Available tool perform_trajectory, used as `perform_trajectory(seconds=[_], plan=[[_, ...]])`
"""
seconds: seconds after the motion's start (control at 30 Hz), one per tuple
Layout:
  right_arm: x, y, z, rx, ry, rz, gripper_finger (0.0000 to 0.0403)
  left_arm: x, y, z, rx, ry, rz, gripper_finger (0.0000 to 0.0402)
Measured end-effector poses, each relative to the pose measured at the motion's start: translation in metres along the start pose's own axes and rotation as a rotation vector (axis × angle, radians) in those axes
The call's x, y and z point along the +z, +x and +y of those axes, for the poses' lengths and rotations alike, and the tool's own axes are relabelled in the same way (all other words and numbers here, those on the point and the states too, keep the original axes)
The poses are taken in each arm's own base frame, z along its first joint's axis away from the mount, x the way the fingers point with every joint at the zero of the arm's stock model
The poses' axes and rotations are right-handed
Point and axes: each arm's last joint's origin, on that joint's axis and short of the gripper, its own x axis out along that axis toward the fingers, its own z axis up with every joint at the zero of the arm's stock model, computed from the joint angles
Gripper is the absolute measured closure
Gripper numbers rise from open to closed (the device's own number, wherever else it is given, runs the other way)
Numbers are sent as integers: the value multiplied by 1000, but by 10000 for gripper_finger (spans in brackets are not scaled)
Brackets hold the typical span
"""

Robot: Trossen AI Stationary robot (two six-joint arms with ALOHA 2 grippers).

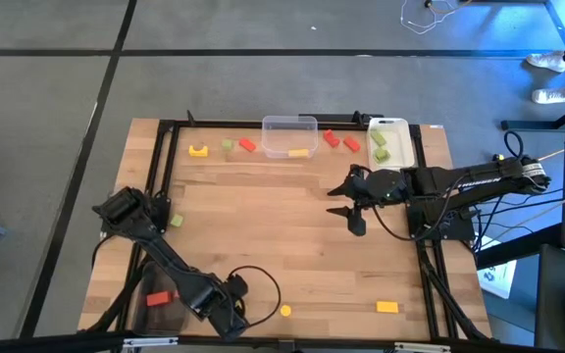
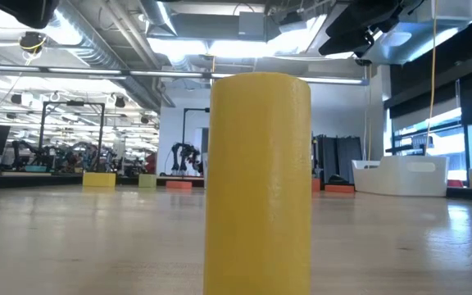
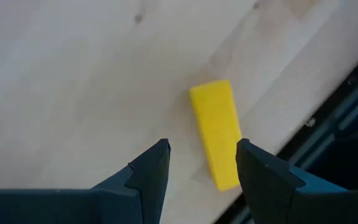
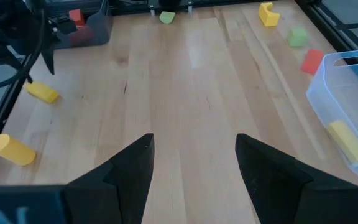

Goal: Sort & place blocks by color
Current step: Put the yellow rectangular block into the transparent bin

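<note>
My left gripper is open at the table's near edge, left of centre. It hangs over a yellow bar that lies flat on the wood, with one finger on each side and no touch that I can see. That bar also shows in the right wrist view. A yellow cylinder stands upright just right of it and fills the low view. My right gripper is open and holds nothing; it hovers over the middle right of the table. Another yellow block lies near the near edge.
Along the far edge stand a clear container holding a yellow block and a second container holding green blocks. Red blocks, a green block and a yellow arch lie beside them. A near-left container holds a red block.
</note>
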Motion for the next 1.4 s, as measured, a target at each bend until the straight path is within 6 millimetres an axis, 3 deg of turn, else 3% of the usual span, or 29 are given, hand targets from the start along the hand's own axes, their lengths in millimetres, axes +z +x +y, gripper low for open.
perform_trajectory(seconds=[0.97, 1.4], plan=[[0, 0, -3, -73, -19, -6, 176, 0, 11, -3, -16, 6, -45, 227], [0, 0, -3, -73, -23, -6, 176, -2, 31, -2, 13, 10, -28, 227]])
